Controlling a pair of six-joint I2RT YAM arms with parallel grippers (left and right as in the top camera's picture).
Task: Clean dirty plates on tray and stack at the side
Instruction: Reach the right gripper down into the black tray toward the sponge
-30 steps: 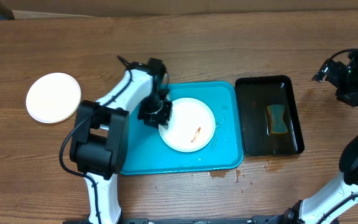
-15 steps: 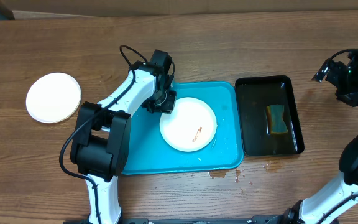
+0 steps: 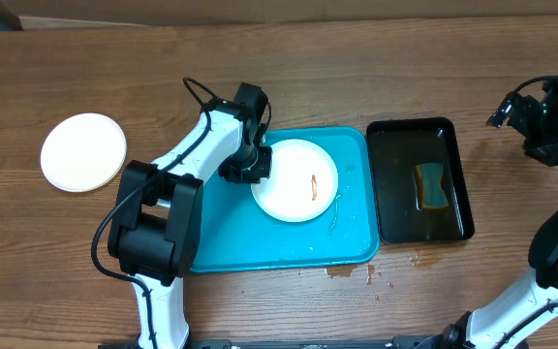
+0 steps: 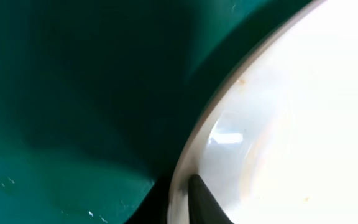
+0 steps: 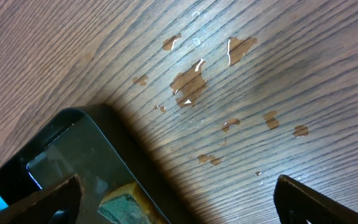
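Plate (image 3: 295, 180) now nearer tray's (image 3: 260, 257) far rim

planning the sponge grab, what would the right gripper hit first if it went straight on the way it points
Probably the wet wooden table, just beside the black tray's corner; the sponge lies off that line, though depth is unclear.

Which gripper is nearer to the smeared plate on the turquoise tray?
Left. The left gripper is on the plate's left rim; the right gripper hangs far right, past the black tray.
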